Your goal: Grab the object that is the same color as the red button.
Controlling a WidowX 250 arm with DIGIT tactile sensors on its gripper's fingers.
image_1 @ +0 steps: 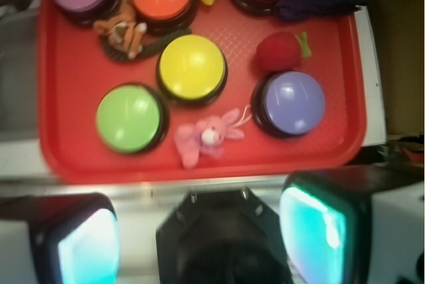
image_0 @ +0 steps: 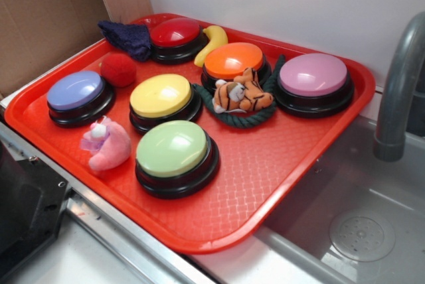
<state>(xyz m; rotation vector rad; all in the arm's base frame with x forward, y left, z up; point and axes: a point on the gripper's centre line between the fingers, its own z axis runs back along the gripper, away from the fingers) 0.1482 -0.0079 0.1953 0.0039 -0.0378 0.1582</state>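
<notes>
Metal counter edge (image_0: 126, 244) fronts red tray (image_0: 265, 178), sink (image_0: 358, 231) alongside.

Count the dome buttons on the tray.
6: red button at the back, orange and pink beside it, blue, yellow, and green nearest. None seems hidden.

A red plastic tray (image_0: 265, 184) sits on a metal tabletop (image_0: 133, 247) beside a sink (image_0: 358, 231). On the tray lie six dome buttons on black bases, a small fuzzy red ball (image_0: 118, 70) with a green tuft, a pink plush toy (image_0: 106, 144), a tiger toy (image_0: 242, 95) on a green rope ring (image_0: 229, 117), a banana (image_0: 212, 44) and a dark purple cloth (image_0: 126, 35).
</notes>
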